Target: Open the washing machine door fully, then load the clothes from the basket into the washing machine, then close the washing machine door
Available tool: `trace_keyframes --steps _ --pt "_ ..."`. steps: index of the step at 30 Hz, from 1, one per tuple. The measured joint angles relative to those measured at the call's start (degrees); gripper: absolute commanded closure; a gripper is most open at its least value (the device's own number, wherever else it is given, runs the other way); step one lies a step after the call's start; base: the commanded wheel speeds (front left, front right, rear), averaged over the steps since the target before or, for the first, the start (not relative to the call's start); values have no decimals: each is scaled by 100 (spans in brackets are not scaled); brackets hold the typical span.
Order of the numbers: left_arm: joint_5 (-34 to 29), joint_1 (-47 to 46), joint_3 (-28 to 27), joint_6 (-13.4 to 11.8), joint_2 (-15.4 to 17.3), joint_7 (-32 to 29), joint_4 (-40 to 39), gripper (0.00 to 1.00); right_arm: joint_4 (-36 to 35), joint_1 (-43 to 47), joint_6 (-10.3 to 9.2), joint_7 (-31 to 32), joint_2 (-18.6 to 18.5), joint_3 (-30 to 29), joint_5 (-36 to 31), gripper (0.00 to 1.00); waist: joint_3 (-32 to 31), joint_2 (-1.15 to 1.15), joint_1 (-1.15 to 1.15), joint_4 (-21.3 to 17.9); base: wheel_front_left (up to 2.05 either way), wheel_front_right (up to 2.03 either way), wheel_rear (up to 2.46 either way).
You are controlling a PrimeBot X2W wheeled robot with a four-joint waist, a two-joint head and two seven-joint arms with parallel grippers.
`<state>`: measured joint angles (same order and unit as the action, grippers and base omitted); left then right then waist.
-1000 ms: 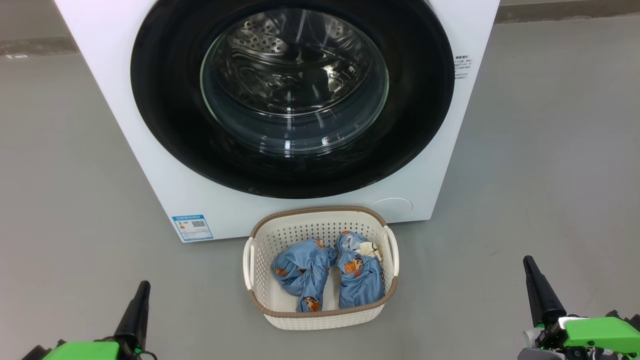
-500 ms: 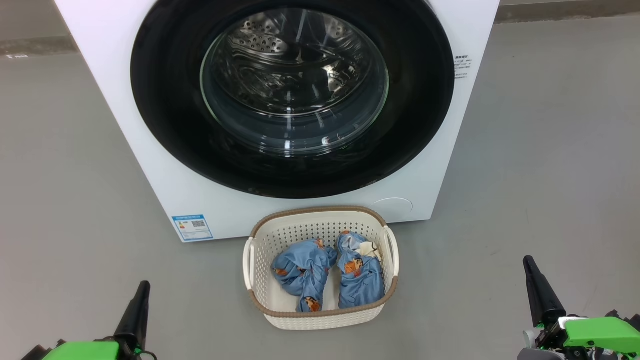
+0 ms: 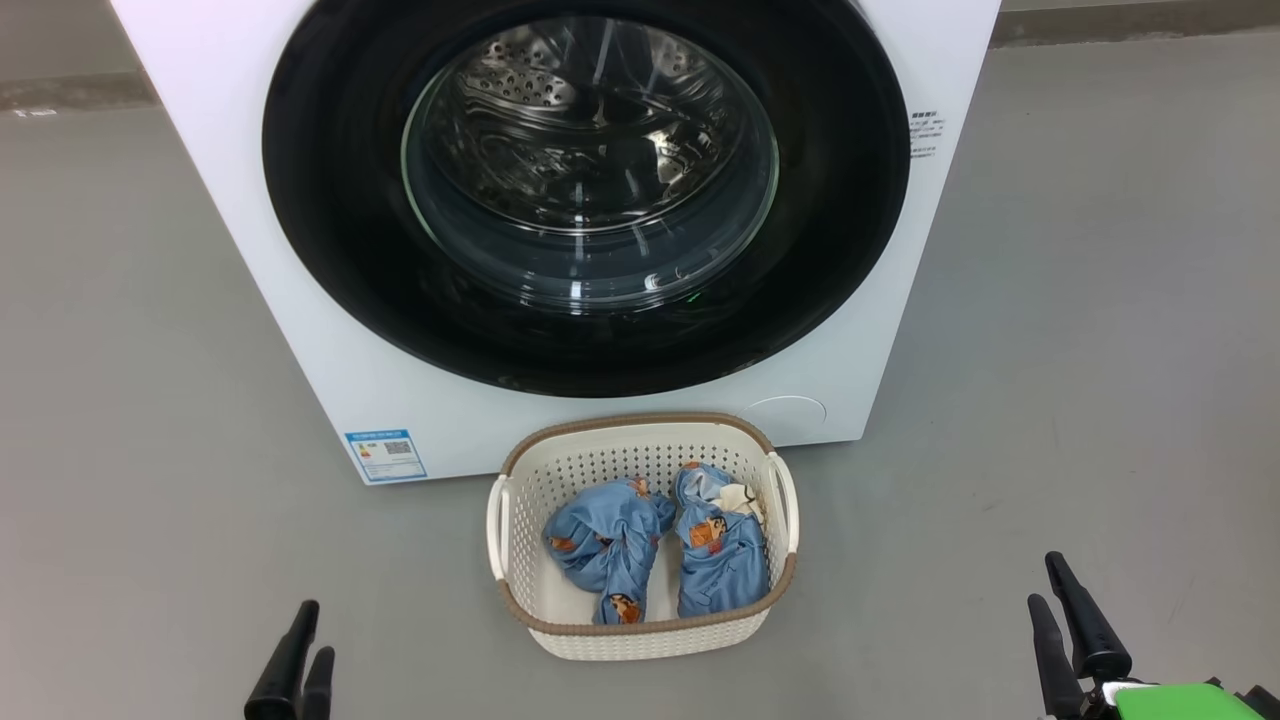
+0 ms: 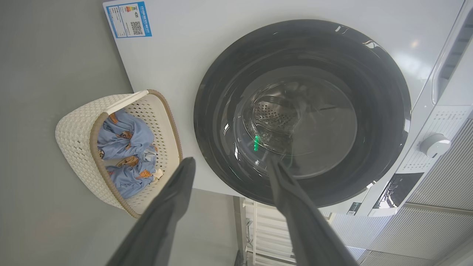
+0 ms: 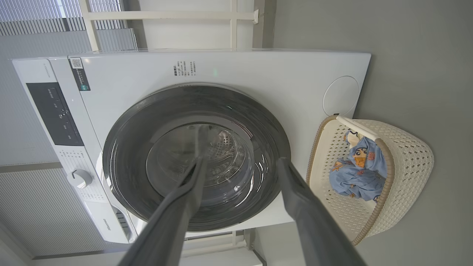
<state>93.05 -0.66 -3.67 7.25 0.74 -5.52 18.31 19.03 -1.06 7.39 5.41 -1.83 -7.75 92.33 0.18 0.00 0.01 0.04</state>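
The white washing machine (image 3: 240, 250) stands before me, its round black door (image 3: 590, 170) shut flat against the front; the steel drum shows through the glass bowl. On the floor just in front sits the cream basket (image 3: 640, 421), holding the clothes: two blue printed bundles (image 3: 606, 546) (image 3: 722, 553) side by side. My left gripper (image 3: 317, 628) is low at the bottom left, open and holding nothing; its wrist view has the fingers (image 4: 173, 199) spread before the door (image 4: 303, 111). My right gripper (image 3: 1044, 577) at the bottom right is open and holding nothing too, pointing at the door (image 5: 196, 155).
Grey floor lies on both sides of the machine and basket. A blue label (image 3: 385, 455) marks the machine's lower left corner and a round cover (image 3: 787, 410) its lower right. The control panel's knob (image 5: 79, 178) shows sideways, with a white frame (image 5: 170, 15) behind the machine.
Both grippers have sunk lower in the head view and opened, so each now shows two fingers instead of one. The left green wrist has dropped out of sight. Machine, basket and clothes are unmoved.
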Motion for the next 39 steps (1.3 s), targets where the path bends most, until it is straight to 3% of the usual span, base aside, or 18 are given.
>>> trace_keyframes --steps 9,39 --pt "-320 0 116 0 38 152 -85 0 -23 1 0 -154 -38 70 -342 0 4 0 0 12 0 0 0" --pt "-2732 10 289 0 126 645 -300 0 -122 3 0 -659 -267 323 -2480 0 1 0 -1 19 0 0 0"
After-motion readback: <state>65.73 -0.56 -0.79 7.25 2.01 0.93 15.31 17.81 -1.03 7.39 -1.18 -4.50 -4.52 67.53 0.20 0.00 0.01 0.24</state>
